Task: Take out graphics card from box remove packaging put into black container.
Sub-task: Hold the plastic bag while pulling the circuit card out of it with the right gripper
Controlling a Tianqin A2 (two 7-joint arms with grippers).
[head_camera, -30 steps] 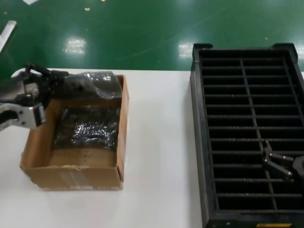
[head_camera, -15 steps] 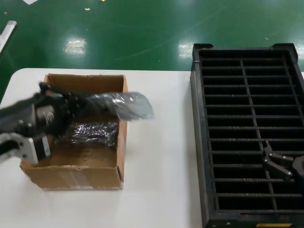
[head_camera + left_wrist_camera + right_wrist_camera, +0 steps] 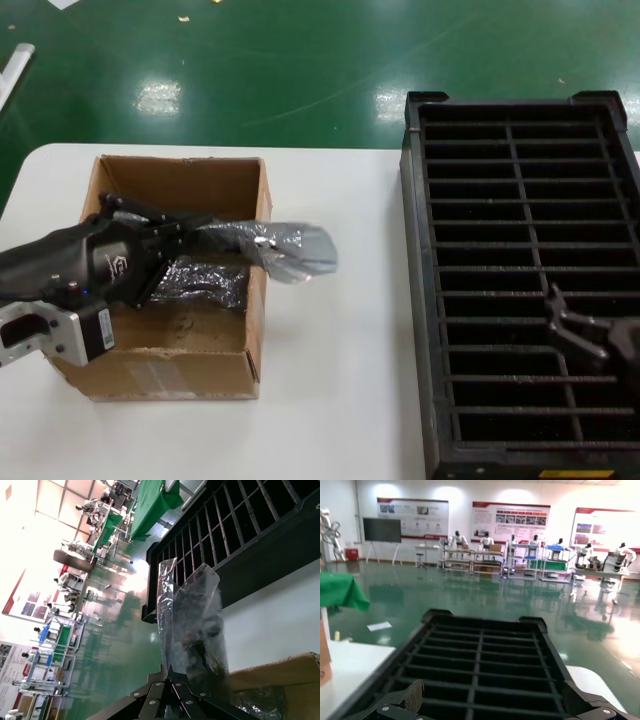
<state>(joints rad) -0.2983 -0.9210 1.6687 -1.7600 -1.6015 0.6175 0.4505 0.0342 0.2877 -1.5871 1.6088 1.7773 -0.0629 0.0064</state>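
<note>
Left pincer (image 3: 170, 238) clamps one end of the crinkly silver-grey plastic bag (image 3: 270, 246), dark graphics card apparently inside, carried level across the brown cardboard box (image 3: 170, 365) wall. Right pincer (image 3: 572, 330) waits, jaws spread, over the black ribbed plastic crate (image 3: 420, 300), presumably to receive.

A glossy green floor (image 3: 300, 70) is reflecting ceiling lights beyond the white table's (image 3: 340, 400) far edge. Posters (image 3: 510, 514) are hanging on the back wall (image 3: 460, 495), workbenches (image 3: 472, 560) standing below.
</note>
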